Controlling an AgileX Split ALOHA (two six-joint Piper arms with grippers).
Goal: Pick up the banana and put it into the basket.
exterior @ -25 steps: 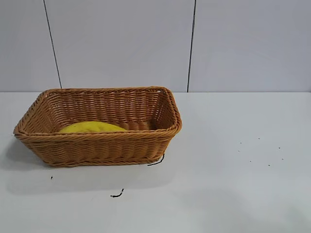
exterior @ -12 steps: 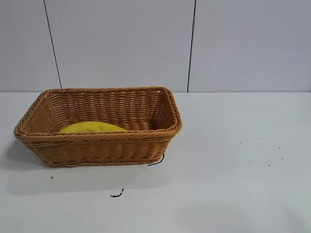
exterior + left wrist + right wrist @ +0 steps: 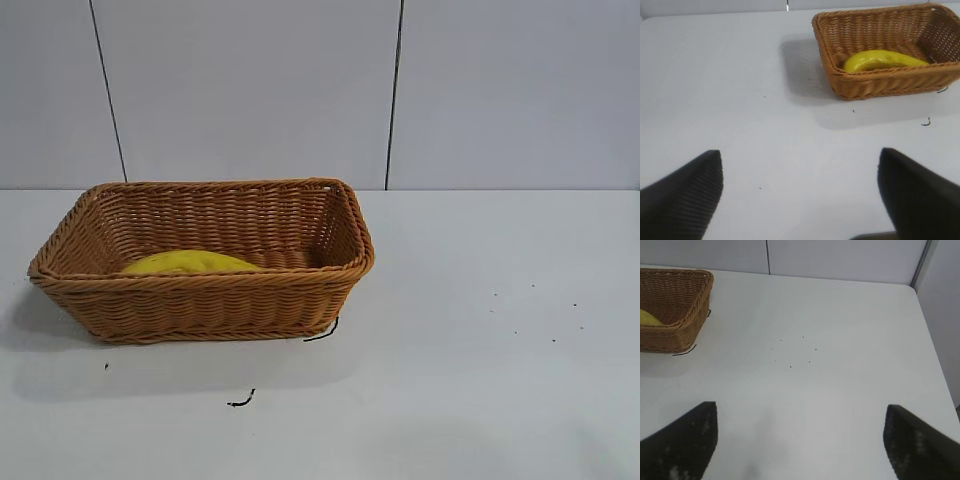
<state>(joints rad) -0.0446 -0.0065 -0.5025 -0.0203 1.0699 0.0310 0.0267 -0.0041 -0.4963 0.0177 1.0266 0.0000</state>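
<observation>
The yellow banana (image 3: 188, 262) lies inside the tan wicker basket (image 3: 200, 300) at the left of the white table. It also shows in the left wrist view (image 3: 880, 60), lying along the basket's (image 3: 880, 87) near wall, and a bit of it shows in the right wrist view (image 3: 647, 317) inside the basket (image 3: 675, 335). My left gripper (image 3: 800, 170) is open and empty, well back from the basket over bare table. My right gripper (image 3: 801, 425) is open and empty over bare table, off to the basket's side. Neither gripper shows in the exterior view.
Small black marks lie on the table in front of the basket (image 3: 240, 401) and by its corner (image 3: 322, 333). Tiny dark specks dot the table at the right (image 3: 530, 320). A grey panelled wall (image 3: 400, 90) stands behind. The table's far corner edge shows in the right wrist view (image 3: 935, 340).
</observation>
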